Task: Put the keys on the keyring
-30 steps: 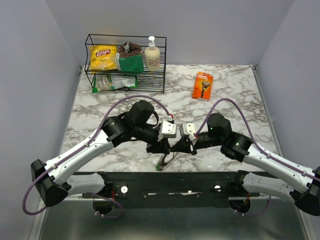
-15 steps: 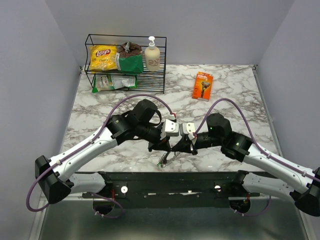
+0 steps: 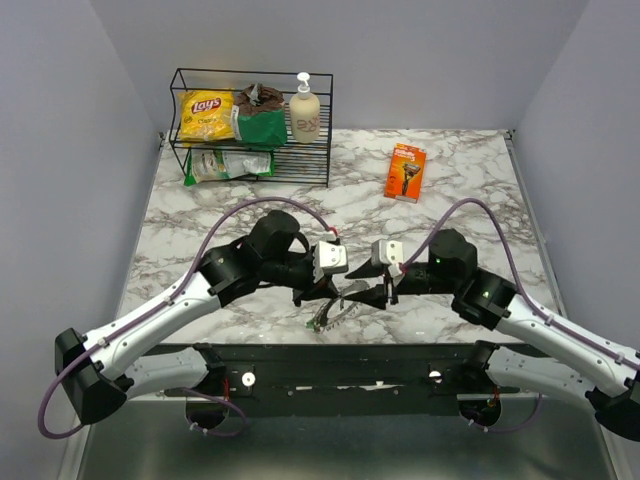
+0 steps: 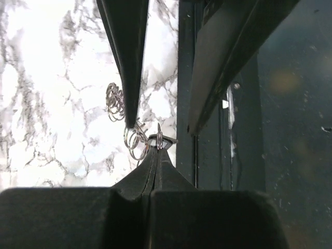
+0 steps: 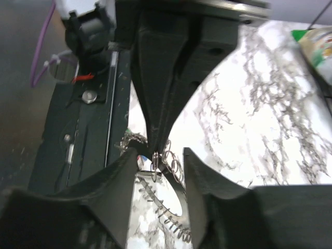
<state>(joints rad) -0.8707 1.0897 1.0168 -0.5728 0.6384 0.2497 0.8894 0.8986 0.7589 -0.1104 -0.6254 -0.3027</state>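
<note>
- Top view: the two claws met tip to tip above the near edge of the marble table [image 3: 455, 205]. The left gripper [image 3: 328, 296] was pressed together and the right gripper [image 3: 353, 294] spread. The keyring [image 3: 330, 314] lay just below them, and the keys were too small to make out
- Left wrist: the left gripper [image 4: 158, 151] pinched a thin metal ring [image 4: 159, 136] edge-on. The right gripper [image 4: 162, 126] straddled it without touching, with small linked rings [image 4: 136, 143] beside it
- Right wrist: the right gripper [image 5: 160, 153] stood spread around the left gripper [image 5: 155, 149], the toothed keyring [image 5: 165, 210] just beneath
</note>
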